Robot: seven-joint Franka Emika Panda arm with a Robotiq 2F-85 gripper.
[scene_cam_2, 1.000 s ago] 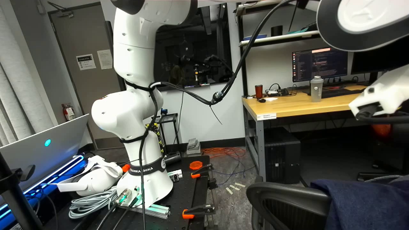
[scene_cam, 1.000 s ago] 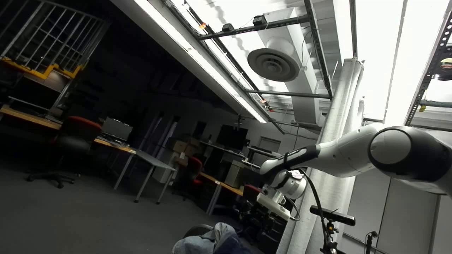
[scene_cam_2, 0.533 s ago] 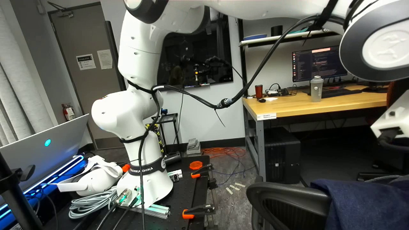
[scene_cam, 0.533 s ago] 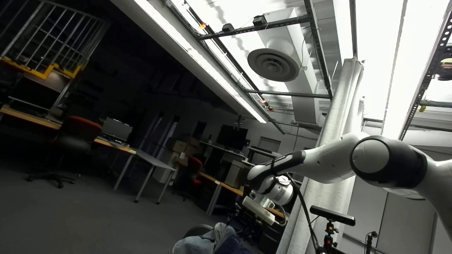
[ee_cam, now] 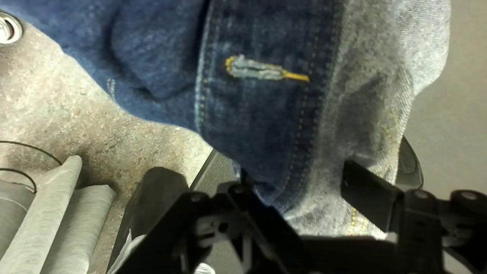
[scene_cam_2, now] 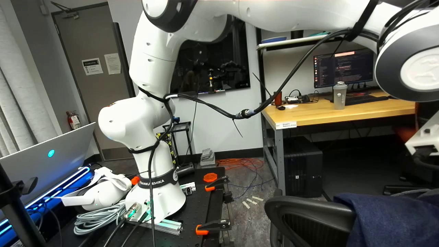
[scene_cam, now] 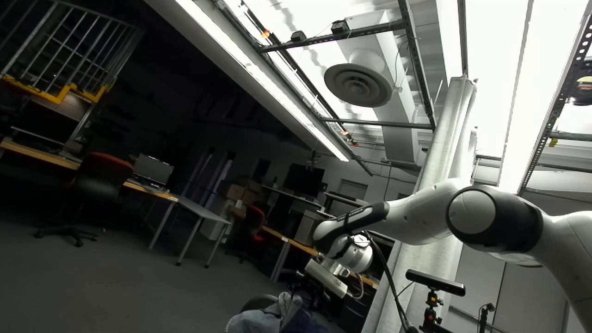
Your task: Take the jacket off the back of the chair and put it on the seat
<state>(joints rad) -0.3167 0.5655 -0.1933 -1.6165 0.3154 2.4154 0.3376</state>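
Speckled beige floor [ee_cam: 114, 118] showed behind the jacket [ee_cam: 258, 102], rumpled, yellow-stitched blue denim draped over a curved black chair [scene_cam_2: 312, 214], my claw [ee_cam: 298, 180] spread wide, cloth visible between its blunt fingers [ee_cam: 369, 196].

In an exterior view my arm [scene_cam: 422, 217] angles down, its gripper [scene_cam: 301, 299] at the top of the rumpled jacket [scene_cam: 255, 320]; I can't tell whether they touch.

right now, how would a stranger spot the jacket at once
In an exterior view, find the wood-topped desk. Nearer the camera, at lower right, stands a black chair. The jacket is draped over it, set apart from the black by blue denim with yellow stitching, clear in the wrist view.
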